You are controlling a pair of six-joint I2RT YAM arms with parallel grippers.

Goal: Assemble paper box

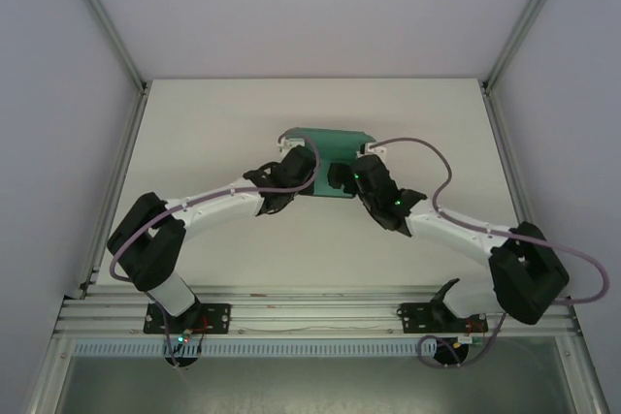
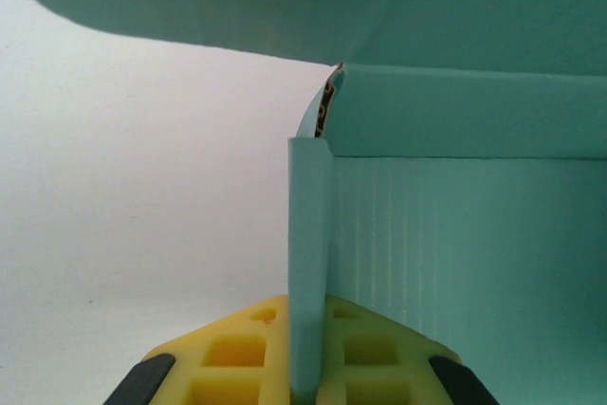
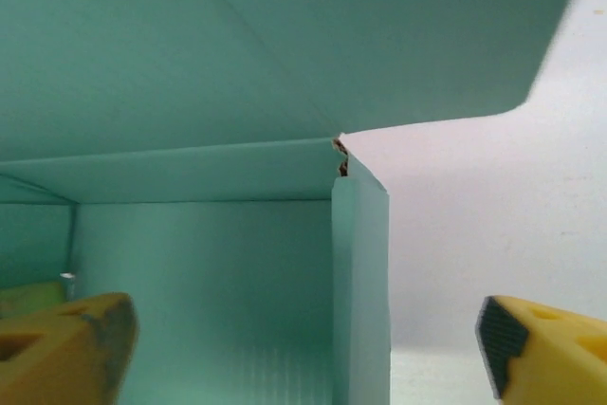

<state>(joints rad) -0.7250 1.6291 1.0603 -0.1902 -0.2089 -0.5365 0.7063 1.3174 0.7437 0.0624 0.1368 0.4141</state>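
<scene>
- Two robot arms are rising from their bases at the near edge of the white table (image 1: pixel 213 133). The left arm (image 1: pixel 209 206) and right arm (image 1: pixel 456 235) are each bowing outward at the elbow, then reaching inward so that the pair forms an arch.
- The left gripper (image 1: pixel 291 174) is pointing away from the bases and slightly rightward, meeting the near left corner of the teal paper box (image 1: pixel 325 147).
- In the left wrist view, its yellow fingers (image 2: pixel 237 353) are clenching a thin upright side wall (image 2: pixel 309 263) of the box, one finger on each face of the card.
- The right gripper (image 1: pixel 349 176) is angling in from the opposite side toward the box's near right corner.
- In the right wrist view, its fingers (image 3: pixel 550 353) are standing wide apart and gripping nothing. The box's right-hand wall is rising between them, touching neither.
- The box is being held above the middle of the table, just beyond both grippers. Its long axis is running left to right.
- Seen from both wrists, a broad teal panel of the box is spreading overhead, above the ribbed inner floor.
</scene>
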